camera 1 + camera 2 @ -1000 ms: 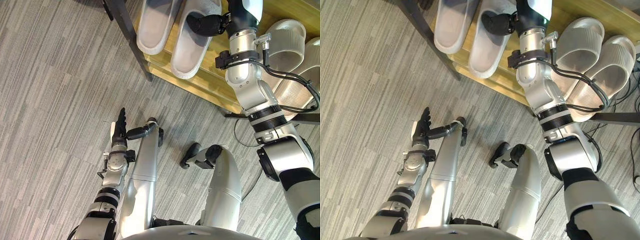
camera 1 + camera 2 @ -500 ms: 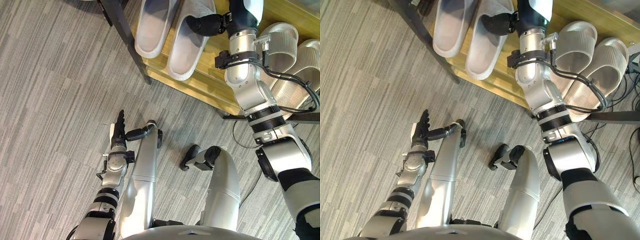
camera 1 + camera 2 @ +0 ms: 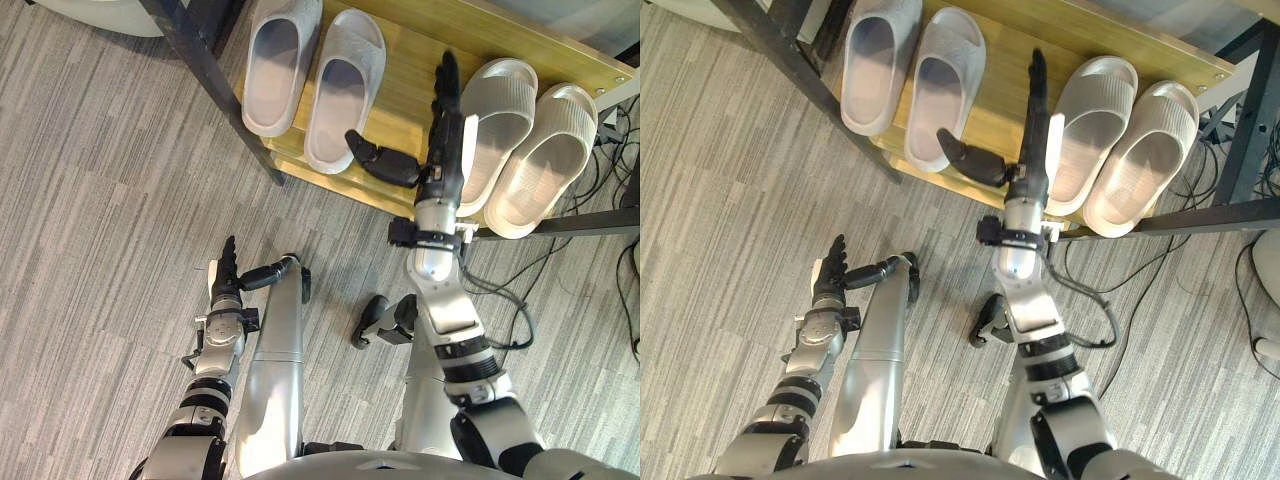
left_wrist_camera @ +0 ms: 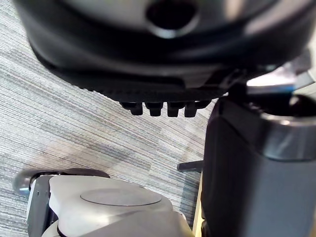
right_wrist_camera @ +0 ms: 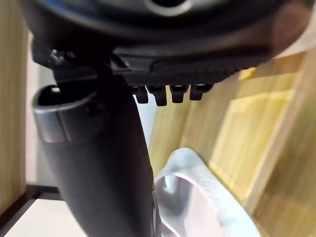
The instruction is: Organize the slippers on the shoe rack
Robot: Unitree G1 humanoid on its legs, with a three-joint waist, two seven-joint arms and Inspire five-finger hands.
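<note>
Two pairs of slippers lie on the wooden shelf point(image 3: 405, 75) of the shoe rack. A grey pair point(image 3: 275, 60) point(image 3: 340, 85) is on the left and a beige ribbed pair point(image 3: 490, 130) point(image 3: 545, 155) on the right. My right hand point(image 3: 443, 140) hovers open over the bare wood between the pairs, fingers straight, thumb point(image 3: 380, 160) spread toward the grey slipper's heel. It holds nothing. In the right wrist view a pale slipper point(image 5: 197, 197) lies past the hand. My left hand point(image 3: 225, 275) hangs open low over the floor, away from the rack.
A black metal leg point(image 3: 215, 90) of the rack slants down at the shelf's left corner. A black bar point(image 3: 590, 222) runs along the shelf's right front. A pale rounded object point(image 3: 90, 15) sits at the top left. Grey carpet point(image 3: 100, 220) covers the floor.
The camera has shifted. My right hand left the inner grey slipper, drew back and straightened its fingers; it now lies between the two pairs. The left hand stays put.
</note>
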